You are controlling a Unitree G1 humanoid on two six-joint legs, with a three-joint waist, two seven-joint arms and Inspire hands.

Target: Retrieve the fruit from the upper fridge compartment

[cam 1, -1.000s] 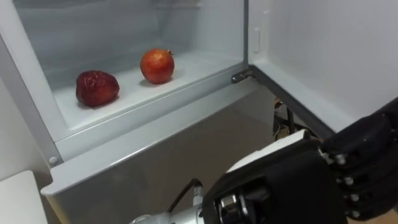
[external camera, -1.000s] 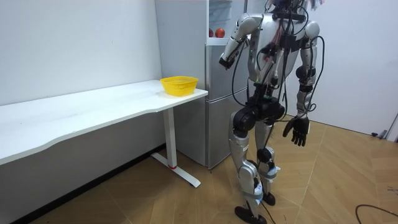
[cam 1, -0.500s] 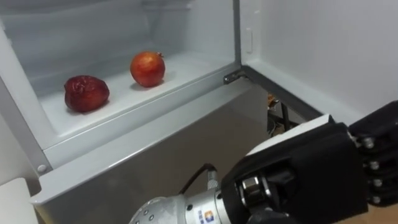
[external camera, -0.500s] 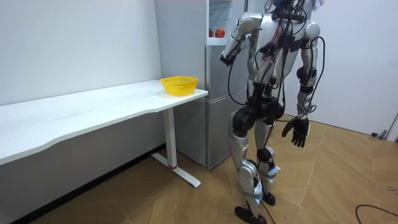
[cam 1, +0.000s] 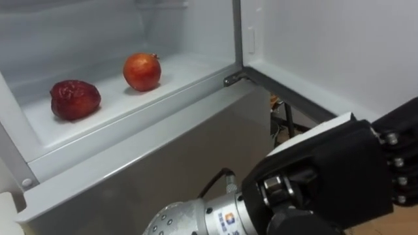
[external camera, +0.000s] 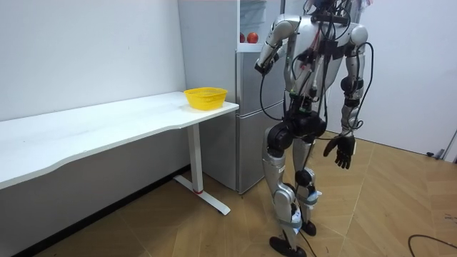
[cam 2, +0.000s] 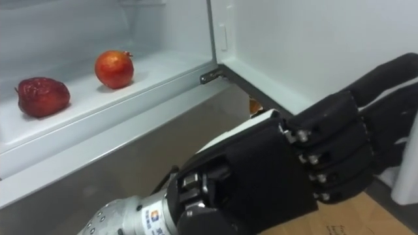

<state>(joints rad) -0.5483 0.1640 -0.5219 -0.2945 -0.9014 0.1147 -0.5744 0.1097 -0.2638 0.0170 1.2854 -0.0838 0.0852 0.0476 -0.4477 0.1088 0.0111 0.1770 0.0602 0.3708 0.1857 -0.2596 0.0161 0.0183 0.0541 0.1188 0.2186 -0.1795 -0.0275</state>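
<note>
The upper fridge compartment stands open with two fruits on its white shelf (cam 1: 183,75): a round red-orange pomegranate (cam 1: 142,71) and, to its left, a dark red wrinkled fruit (cam 1: 75,99). My left hand (cam 1: 333,176) is raised close before the camera, below and to the right of the shelf, well short of the fruits. Its black fingers (cam 2: 366,111) are nearly straight and hold nothing. In the room view I stand at the fridge with the left hand (external camera: 261,64) lifted near the compartment. My right hand (external camera: 341,151) hangs by my side, fingers relaxed.
The open fridge door (cam 1: 339,59) stands at the right. The closed lower fridge front (cam 1: 163,163) is below the shelf. In the room view a yellow basket (external camera: 206,97) sits on the end of a long white table (external camera: 107,125) beside the fridge.
My left hand has risen a little towards the fridge opening. The eye view has shifted, so the fruits sit further left in the picture. The right hand has stayed down.
</note>
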